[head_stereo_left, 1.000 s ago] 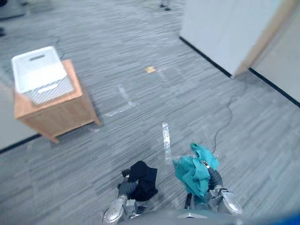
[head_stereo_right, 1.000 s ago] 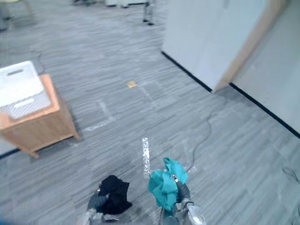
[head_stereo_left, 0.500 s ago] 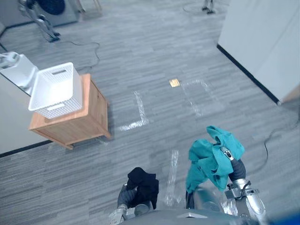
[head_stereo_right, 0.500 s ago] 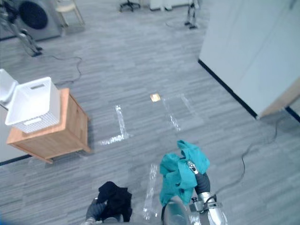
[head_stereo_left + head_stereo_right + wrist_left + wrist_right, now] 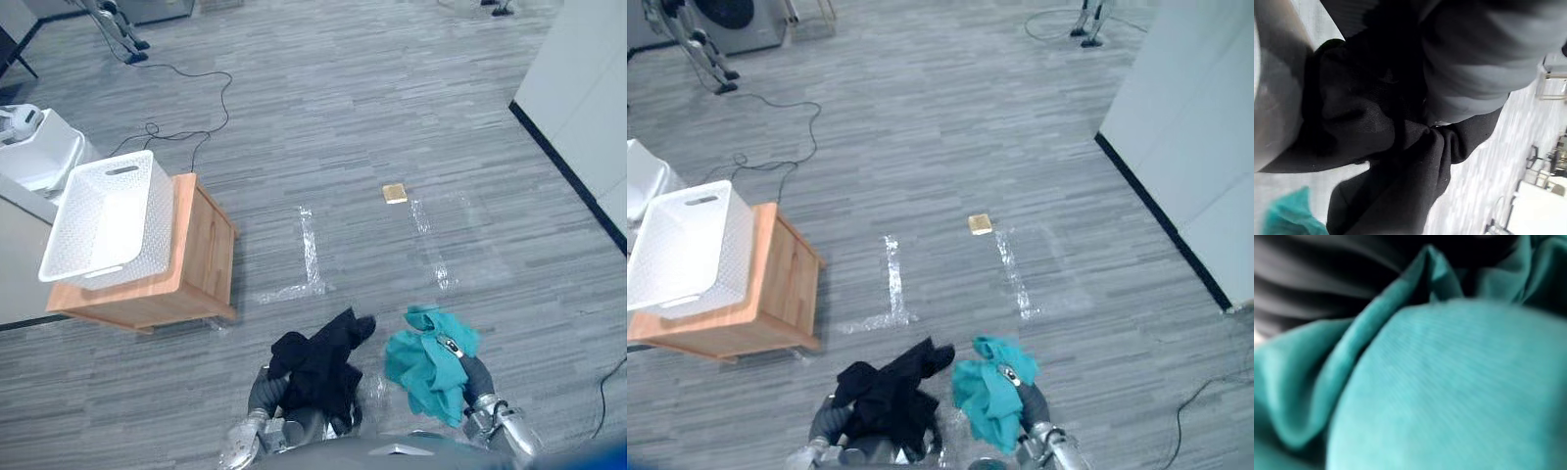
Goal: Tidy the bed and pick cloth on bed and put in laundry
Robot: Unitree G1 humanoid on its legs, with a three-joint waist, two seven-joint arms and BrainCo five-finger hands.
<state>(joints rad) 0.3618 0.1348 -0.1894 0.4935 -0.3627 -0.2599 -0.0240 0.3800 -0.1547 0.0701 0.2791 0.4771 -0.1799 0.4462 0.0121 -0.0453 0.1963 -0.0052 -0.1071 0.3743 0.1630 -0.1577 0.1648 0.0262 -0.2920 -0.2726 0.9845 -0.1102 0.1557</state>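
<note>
A black cloth (image 5: 319, 364) hangs bunched over my left hand (image 5: 261, 394) at the lower middle of the left eye view, and the hand is curled round it. The left wrist view has the same black cloth (image 5: 1400, 147) pressed against the hand. A teal cloth (image 5: 425, 362) is bunched in my right hand (image 5: 474, 376), with one finger lying over the top of it. In the right wrist view the teal cloth (image 5: 1449, 382) lies right against the camera. A white laundry basket (image 5: 147, 257) stands on a low wooden cabinet (image 5: 204, 257) at the left, well ahead of both hands.
Grey plank floor with pale tape marks (image 5: 312, 262) and a small tan block (image 5: 395, 193). A white wall with a black skirting (image 5: 578, 98) runs along the right. Cables (image 5: 186, 88) lie on the floor at the back. A white appliance (image 5: 34, 152) stands behind the basket.
The camera has swung, so the cabinet and basket now sit closer at the left. The black cloth is more spread out. The teal cloth sits at about the same height.
</note>
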